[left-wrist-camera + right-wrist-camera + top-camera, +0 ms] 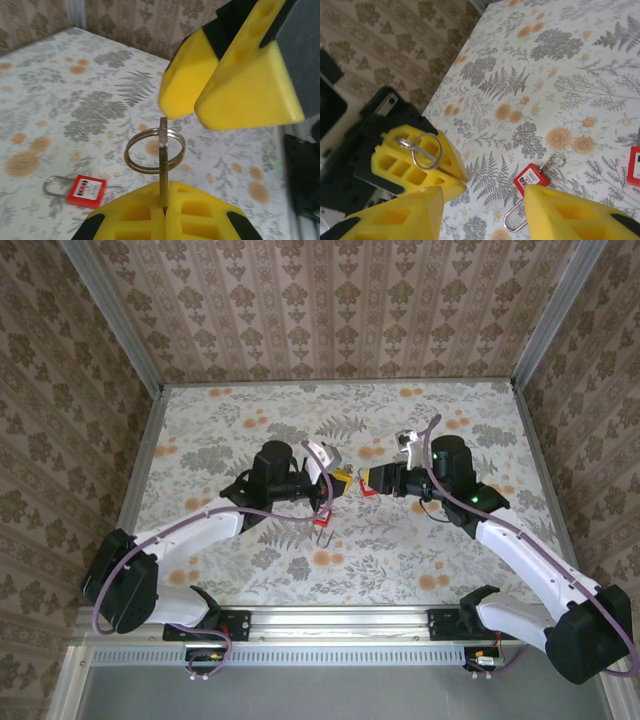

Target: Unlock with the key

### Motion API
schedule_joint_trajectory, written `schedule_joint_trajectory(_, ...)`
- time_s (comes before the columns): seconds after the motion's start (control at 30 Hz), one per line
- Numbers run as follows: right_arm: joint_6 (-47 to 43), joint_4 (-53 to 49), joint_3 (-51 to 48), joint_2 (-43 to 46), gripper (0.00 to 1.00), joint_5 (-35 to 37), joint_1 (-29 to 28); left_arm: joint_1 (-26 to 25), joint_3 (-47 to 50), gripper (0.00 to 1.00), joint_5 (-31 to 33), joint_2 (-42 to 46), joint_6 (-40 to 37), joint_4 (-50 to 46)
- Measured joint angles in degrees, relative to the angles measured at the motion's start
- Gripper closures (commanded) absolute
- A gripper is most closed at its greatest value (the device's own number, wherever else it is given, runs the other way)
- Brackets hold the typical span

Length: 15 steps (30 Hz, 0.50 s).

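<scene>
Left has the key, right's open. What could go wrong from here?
1. The key is pinched by one end in the left gripper, ring end out; it may pivot or drop in a handover to the open right gripper.
2. The padlock lies unheld on the table and could slide during insertion.
3. A second padlock invites picking the wrong one.

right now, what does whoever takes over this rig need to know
Left gripper: shut on the key, held off the table.
Right gripper: open, empty, by a red padlock lying on the table.
Second red padlock lies near the left gripper.
Done: key picked up. Still to do: steady a padlock, insert key, turn.
</scene>
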<state>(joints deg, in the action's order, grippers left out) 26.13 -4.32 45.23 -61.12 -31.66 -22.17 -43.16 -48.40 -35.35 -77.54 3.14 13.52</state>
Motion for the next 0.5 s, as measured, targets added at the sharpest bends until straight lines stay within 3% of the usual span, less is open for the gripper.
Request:
schedule_joint_trajectory(0.17,-3.0,5.0,-1.9,0.0,0.4,-4.2,0.0,1.3,-1.6,1.0,-8.8,-2.4,1.4,-4.4)
schedule_joint_trajectory(0.5,-5.3,8.8,-1.9,-3.1,0.39,-10.0,-0.7,2.7,-1.6,1.0,-17.3,-4.3,5.3,-4.8)
